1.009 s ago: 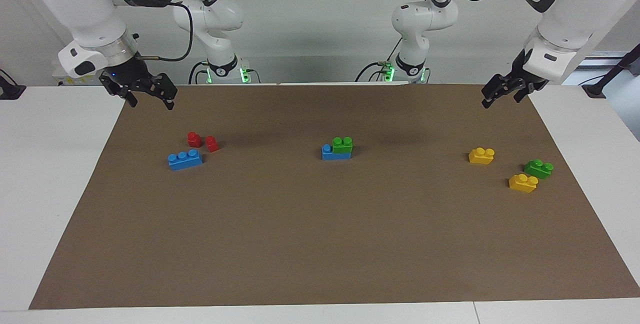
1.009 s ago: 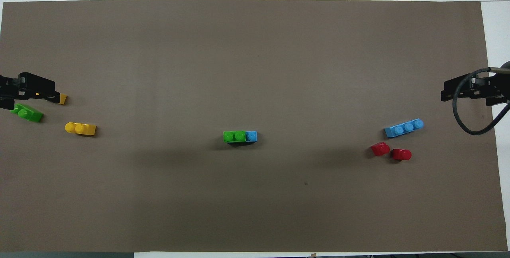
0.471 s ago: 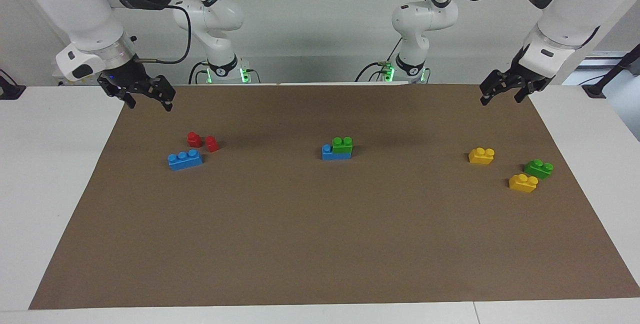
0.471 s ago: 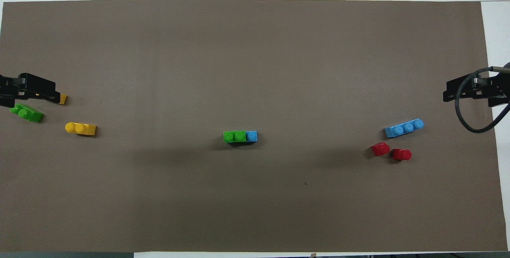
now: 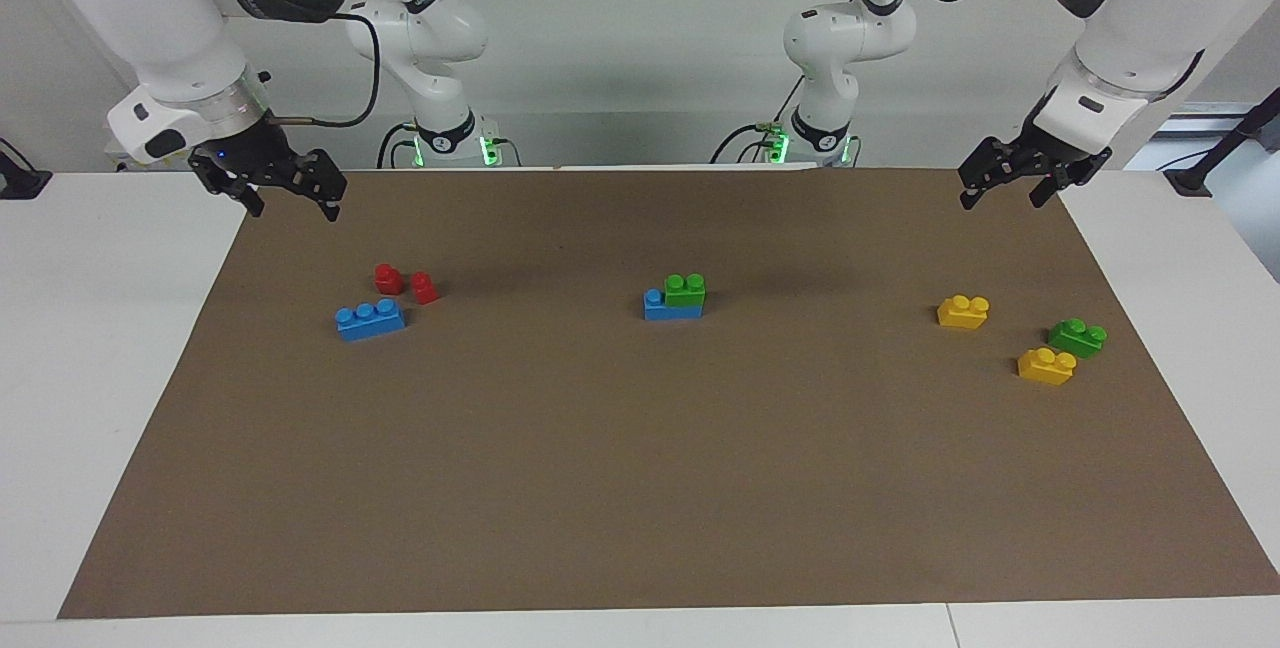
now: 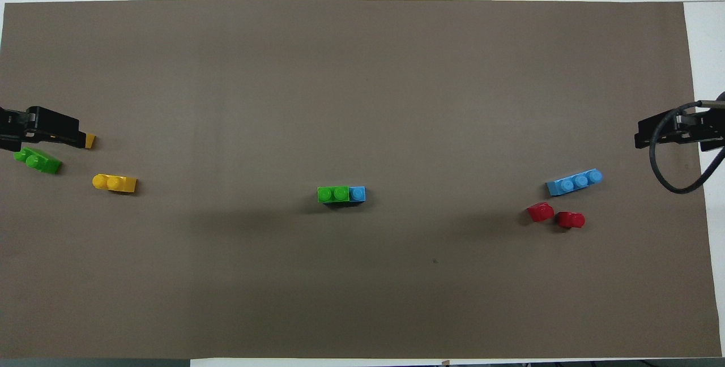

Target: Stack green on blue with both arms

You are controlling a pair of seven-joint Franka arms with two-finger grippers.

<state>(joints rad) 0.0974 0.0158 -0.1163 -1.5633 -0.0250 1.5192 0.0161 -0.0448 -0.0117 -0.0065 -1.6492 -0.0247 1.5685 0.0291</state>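
A green two-stud brick (image 5: 686, 288) sits stacked on a blue three-stud brick (image 5: 655, 306) at the mat's middle; one blue stud stays uncovered. The stack also shows in the overhead view, green (image 6: 333, 193) on blue (image 6: 357, 193). A second blue brick (image 5: 370, 319) lies toward the right arm's end. A second green brick (image 5: 1078, 337) lies toward the left arm's end. My right gripper (image 5: 295, 206) is open and empty, raised over the mat's edge at its own end. My left gripper (image 5: 1000, 198) is open and empty, raised over the mat's edge at its end.
Two small red pieces (image 5: 388, 278) (image 5: 425, 287) lie beside the second blue brick, nearer to the robots. Two yellow bricks (image 5: 963, 311) (image 5: 1046, 366) lie by the second green brick. The brown mat (image 5: 640, 488) covers the white table.
My right gripper has drawn slightly outward toward its own end of the table. No brick has moved.
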